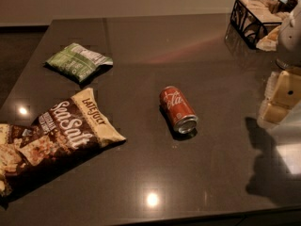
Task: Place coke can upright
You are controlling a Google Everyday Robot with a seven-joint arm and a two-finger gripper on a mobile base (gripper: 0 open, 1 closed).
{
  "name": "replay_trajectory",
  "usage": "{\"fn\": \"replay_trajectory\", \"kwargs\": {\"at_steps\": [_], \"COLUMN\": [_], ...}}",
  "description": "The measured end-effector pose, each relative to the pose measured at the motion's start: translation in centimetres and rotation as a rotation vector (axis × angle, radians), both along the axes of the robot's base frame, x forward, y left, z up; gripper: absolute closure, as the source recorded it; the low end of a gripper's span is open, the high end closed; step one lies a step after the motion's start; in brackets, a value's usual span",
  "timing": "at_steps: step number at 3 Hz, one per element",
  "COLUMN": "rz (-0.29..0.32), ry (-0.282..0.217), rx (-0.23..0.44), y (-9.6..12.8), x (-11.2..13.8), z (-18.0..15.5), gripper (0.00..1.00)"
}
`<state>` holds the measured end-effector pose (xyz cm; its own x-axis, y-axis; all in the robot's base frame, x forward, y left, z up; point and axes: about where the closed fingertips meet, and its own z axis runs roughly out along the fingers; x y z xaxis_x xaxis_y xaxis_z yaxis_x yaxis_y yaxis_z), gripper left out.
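- Coke can (178,109) is lying on its side near the middle of the dark table (141,46), not standing upright.
- Its long axis is running diagonally: one silver end is pointing toward the lower right of the camera view, and the red body with white script is facing up.
- Nothing is touching the can; it is resting on bare table surface with a narrow shadow beneath it.
- Gripper (281,98) is sitting at the right edge of the view, apart from the can and to its right, with cream-coloured parts showing.
- The state of the jaws cannot be told from this view; nothing is showing as held.
- A dark shadow (268,168) is falling on the table below the gripper.
- A green bag (77,61) is lying flat toward the far left of the table, well apart from the can.
- A brown snack bag (66,131) printed "Sea Salt" is lying at the near left, partly running out of view.
- A black wire basket (254,14) is standing at the far right corner, holding pale items that cannot be identified.
- Two small light reflections (152,199) are showing on the glossy tabletop.
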<state>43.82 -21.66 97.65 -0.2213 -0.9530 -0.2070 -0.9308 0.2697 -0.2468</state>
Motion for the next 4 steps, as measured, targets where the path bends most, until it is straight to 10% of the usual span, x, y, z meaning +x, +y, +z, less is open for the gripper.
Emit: {"fn": "replay_trajectory", "kwargs": {"at_steps": [2, 4], "rz": [-0.026, -0.217], "ry": [0.01, 0.136], "rx": [-0.001, 0.024], "y": [0.6, 6.9], "x": [0.6, 5.8], "z": [-0.3, -4.7], "gripper": [0.0, 0.0]}}
